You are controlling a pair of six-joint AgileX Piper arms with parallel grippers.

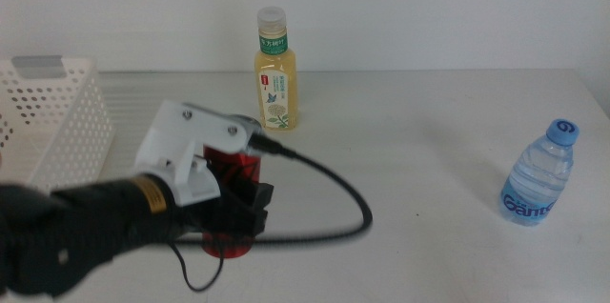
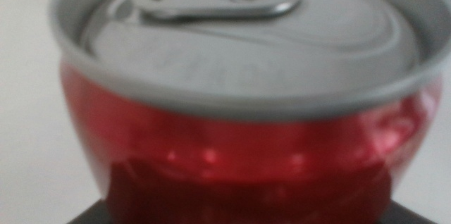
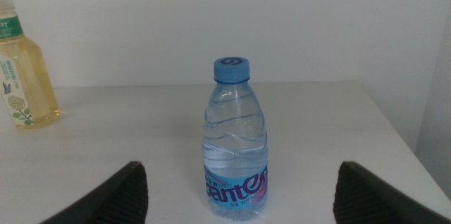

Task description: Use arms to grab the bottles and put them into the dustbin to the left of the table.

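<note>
A red soda can [image 1: 229, 163] is held upright above the table [image 1: 429, 131] at front left. My left gripper [image 1: 246, 206] is shut on the can, its black jaws on either side of the body. In the left wrist view the can [image 2: 232, 146] fills the picture and hides the jaws. The yellow-drink bottle [image 1: 275, 79] stands upright behind the can. At the right stands the small blue-capped water bottle [image 1: 538, 179]. My right gripper [image 3: 241, 175] is open, facing the water bottle [image 3: 236, 146] from a short distance; it is out of the middle view.
The white perforated dustbin [image 1: 57, 122] sits at the table's left edge, beside the left arm. A thick black cable [image 1: 353, 203] loops over the table from the left gripper. The yellow bottle [image 3: 25, 76] also shows in the right wrist view.
</note>
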